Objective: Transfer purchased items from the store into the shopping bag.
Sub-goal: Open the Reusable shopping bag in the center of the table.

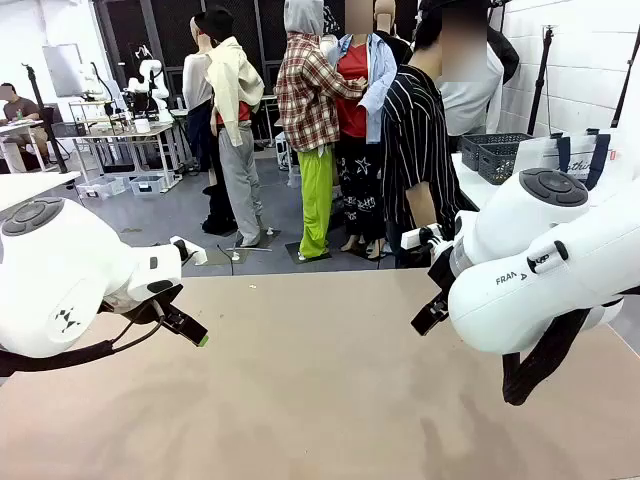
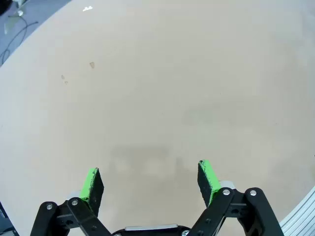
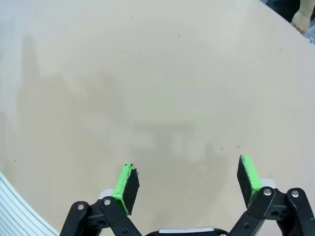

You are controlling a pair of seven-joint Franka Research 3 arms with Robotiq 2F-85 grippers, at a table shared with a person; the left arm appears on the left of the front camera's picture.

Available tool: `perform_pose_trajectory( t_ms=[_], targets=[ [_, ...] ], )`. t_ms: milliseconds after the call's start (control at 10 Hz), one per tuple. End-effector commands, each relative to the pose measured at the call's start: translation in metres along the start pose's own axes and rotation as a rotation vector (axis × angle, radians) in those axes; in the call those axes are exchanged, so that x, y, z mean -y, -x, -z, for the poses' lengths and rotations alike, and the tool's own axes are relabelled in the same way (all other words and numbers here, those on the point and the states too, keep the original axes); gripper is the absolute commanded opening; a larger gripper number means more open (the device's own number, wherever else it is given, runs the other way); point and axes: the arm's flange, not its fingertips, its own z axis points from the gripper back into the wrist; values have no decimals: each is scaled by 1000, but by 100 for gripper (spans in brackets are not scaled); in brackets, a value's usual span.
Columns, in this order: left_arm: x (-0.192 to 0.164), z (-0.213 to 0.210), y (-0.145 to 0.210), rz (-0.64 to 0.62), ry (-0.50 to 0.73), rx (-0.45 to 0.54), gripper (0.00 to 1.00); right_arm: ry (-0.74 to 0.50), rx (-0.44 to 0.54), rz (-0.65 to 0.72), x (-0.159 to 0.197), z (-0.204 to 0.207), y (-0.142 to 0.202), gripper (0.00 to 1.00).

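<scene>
My left gripper (image 2: 150, 182) hangs open over bare tan tabletop, nothing between its green pads (image 2: 91, 183). In the front view it (image 1: 196, 334) sits low at the left. My right gripper (image 3: 187, 181) is open too, above bare table, and shows at the right in the front view (image 1: 427, 316). The shopping bag (image 1: 578, 158), white with dark navy strap handles, stands at the far right, mostly hidden behind my right arm. The purchased items are out of view.
A mannequin in a striped top (image 1: 420, 150) stands at the far side of the table (image 1: 320, 390). Dark grey lattice baskets (image 1: 495, 155) sit on a surface beyond the table at the right. A hand (image 3: 301, 20) shows at the table's edge.
</scene>
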Motion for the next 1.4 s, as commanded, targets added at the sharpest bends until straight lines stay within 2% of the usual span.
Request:
perform_pose_trajectory(
  t_ms=[0,800,900,1000,1200,1300],
  targets=[
    [0,0,0,0,0,0,100,0,0,0,0,0,0,100],
    [1,0,0,2,1,0,100,0,0,0,0,0,0,100],
    [-6,-9,-8,-20,-48,65,100,0,0,0,0,0,0,100],
    [-22,-34,-17,-31,-117,147,100,38,39,-37,4,-13,-11,100],
    [-70,-103,-31,-79,-263,249,100,162,172,3,33,-68,-32,100],
    [-102,-134,-24,-139,-334,223,100,258,204,69,60,-99,-33,100]
  ],
)
